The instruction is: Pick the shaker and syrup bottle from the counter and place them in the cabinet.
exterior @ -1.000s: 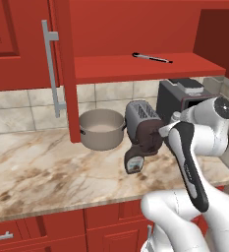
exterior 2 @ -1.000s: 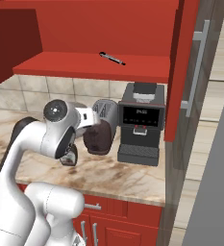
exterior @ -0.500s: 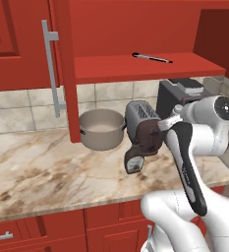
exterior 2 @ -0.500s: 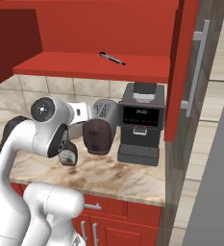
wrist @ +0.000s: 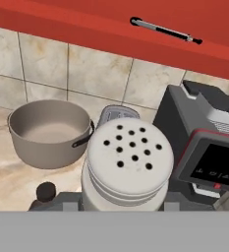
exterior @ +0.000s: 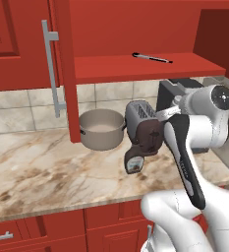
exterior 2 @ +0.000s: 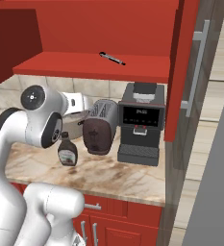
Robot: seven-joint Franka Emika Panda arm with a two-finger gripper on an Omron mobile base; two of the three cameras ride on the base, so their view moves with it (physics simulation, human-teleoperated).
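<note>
The pale grey shaker [wrist: 128, 165] stands right in front of the hand camera, its holed cap facing me. My gripper [wrist: 122, 201] is shut on its base, with the fingers mostly hidden behind it. In the base views the gripper [exterior: 168, 114] [exterior 2: 86, 103] hovers above the counter [exterior: 47, 167], in front of the toaster. The dark brown syrup bottle [exterior: 135, 160] [exterior 2: 67, 153] stands on the counter in front of the toaster; its cap [wrist: 45, 191] shows low in the hand view. The open red cabinet's shelf [exterior: 135, 68] [exterior 2: 92, 66] [wrist: 62, 27] lies above.
A thin dark rod [exterior: 152, 57] [wrist: 165, 30] lies on the shelf. A grey pot [exterior: 102, 129] [wrist: 49, 129], a toaster [exterior: 144, 125] [exterior 2: 100, 129] and a black coffee machine [exterior 2: 140, 125] [wrist: 209, 142] crowd the counter's back. The cabinet door [exterior: 49, 44] hangs open at left.
The arm has swung over the second: its upper joint has moved and the hand with the shaker sits slightly higher in front of the toaster. The syrup bottle has stayed put.
</note>
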